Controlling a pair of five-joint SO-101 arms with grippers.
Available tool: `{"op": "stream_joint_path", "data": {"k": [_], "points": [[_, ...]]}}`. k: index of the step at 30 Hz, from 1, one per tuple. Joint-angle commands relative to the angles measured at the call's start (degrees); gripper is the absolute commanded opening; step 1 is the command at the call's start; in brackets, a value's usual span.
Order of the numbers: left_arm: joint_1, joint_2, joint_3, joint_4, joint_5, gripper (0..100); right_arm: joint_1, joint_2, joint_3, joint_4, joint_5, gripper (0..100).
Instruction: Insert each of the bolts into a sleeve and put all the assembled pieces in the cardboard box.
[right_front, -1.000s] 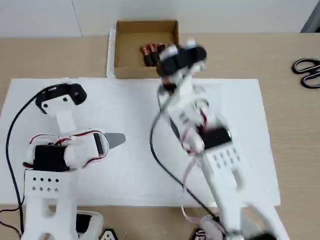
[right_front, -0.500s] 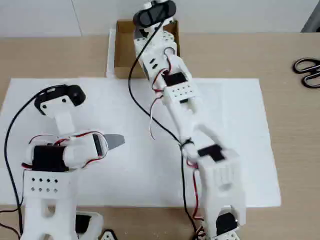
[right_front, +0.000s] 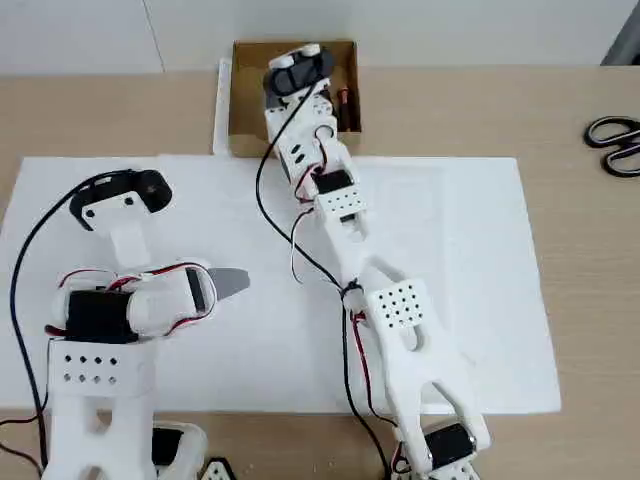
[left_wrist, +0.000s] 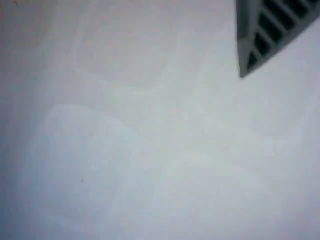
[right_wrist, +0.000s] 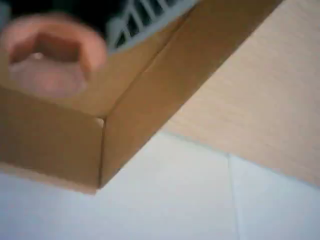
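1. Cardboard box (right_front: 248, 100): open-topped, at 12 o'clock of the table in the high view. It stands on the bare wood and its near wall meets the far edge of the white sheet. The right wrist view shows one outer corner of it close up, with white panel and wood beyond.
2. Copper pieces (right_front: 346, 108): a small dark-and-copper cluster inside the box, against the wall at the box's 3 o'clock side. Bolt and sleeve cannot be told apart.
3. Copper-coloured piece (right_wrist: 46, 59): a blurred, rounded shape in the right wrist view, just inside the box corner. Whether it is held or lies in the box cannot be told.
4. Right gripper (right_front: 298, 74): over the box interior, toward its 12 o'clock wall. The arm runs from its base at 5 o'clock up and to the left across the sheet. Grip state: cannot tell.
5. Left gripper (right_front: 232, 281): low over the sheet at about 8 o'clock of the table, pointing toward 3 o'clock, with its arm folded behind it. It is well apart from the box. Grip state: cannot tell; nothing is seen at it.
6. White sheet (right_front: 470, 250): covers the middle of the table under both arms.
7. Table (right_front: 560, 100): light wood, bare around the sheet.
8. Scissors (right_front: 612, 142): black-handled, on the wood at 2 o'clock, at the view's edge.
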Motion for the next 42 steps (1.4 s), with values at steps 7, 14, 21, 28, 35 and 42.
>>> {"op": "stream_joint_path", "data": {"k": [7, 14, 21, 28, 35, 42], "points": [[-0.2, -1.3, -2.1, 0.4, -0.2, 34, -0.7, 2.4, -6.8, -1.1, 1.0, 1.7], [-0.2, -1.4, -2.1, 0.4, -0.2, 34, -0.7, 2.2, -6.9, 6.1, 1.0, 24.3], [0.0, -1.4, -2.1, 0.4, -0.2, 34, -0.6, 2.2, -10.9, 6.6, 1.0, 25.3], [0.2, -1.5, -2.8, 0.2, -0.4, 34, 0.7, 2.1, -26.7, 19.6, 1.0, 25.3], [0.2, -1.5, -11.1, 0.4, -0.4, 34, 5.0, -6.2, -30.2, 34.5, 0.8, 25.3], [0.2, -1.6, -18.4, 0.4, -0.4, 34, 6.5, -28.9, -30.2, 65.3, 0.8, 25.3]]}}
